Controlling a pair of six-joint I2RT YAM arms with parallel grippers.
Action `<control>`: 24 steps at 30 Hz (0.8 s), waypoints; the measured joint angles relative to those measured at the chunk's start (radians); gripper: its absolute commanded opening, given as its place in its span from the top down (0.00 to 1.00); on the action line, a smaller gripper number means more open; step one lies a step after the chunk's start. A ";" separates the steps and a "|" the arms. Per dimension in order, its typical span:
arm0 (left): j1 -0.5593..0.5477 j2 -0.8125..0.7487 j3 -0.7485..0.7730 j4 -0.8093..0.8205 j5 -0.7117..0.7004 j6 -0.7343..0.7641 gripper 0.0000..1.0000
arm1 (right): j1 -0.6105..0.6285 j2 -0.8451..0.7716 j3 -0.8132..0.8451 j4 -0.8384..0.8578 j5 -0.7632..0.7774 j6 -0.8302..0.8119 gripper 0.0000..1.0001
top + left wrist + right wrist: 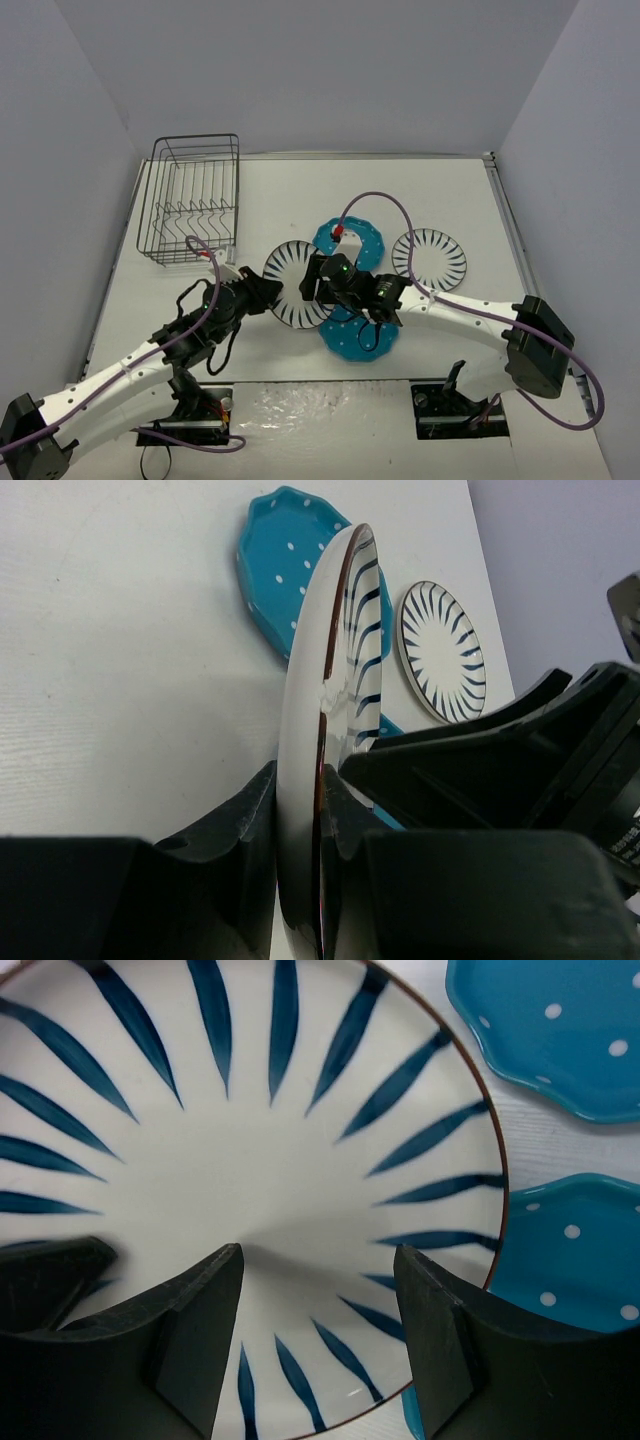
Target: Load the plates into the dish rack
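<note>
L gripper (pixel 300 790) up close: both fingers pinch the rim of a striped plate (pixel 362 630). Narrow grip, plate tilted, striped face up. R gripper (pixel 318 1260) faces that plate's striped side w/ jaws apart, clamping nothing; can't tell if a fingertip touches it. Plate hangs between the two arms over mid-table, near-right of the rack (pixel 190 205). Flat on the table (pixel 270 200): far blue plate (pixel 350 243) beyond the R wrist, near blue plate (pixel 358 340) under it, second striped plate (pixel 429 258) further right. No plates in rack, so prob. plate one of four, at a hand-off to the L arm. Next, I'd say: R arm backs clear, L carries plate to rack, turns it upright, lines rim w/ a gap between prongs, lowers.
</note>
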 measured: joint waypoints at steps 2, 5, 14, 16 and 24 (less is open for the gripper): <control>-0.005 -0.008 0.015 -0.029 0.008 0.008 1.00 | 0.000 -0.004 0.010 -0.005 0.015 -0.005 0.40; -0.006 -0.021 0.033 -0.049 0.007 0.024 1.00 | -0.001 -0.026 0.015 -0.022 0.039 -0.016 0.40; -0.006 -0.028 0.087 -0.120 -0.026 0.054 1.00 | -0.013 -0.114 0.022 -0.099 0.095 -0.034 0.40; -0.006 -0.020 0.118 -0.154 -0.042 0.071 1.00 | -0.020 -0.136 0.032 -0.124 0.113 -0.041 0.40; 0.157 0.063 0.320 -0.255 -0.008 0.144 1.00 | -0.100 -0.248 0.061 -0.190 0.161 -0.073 0.39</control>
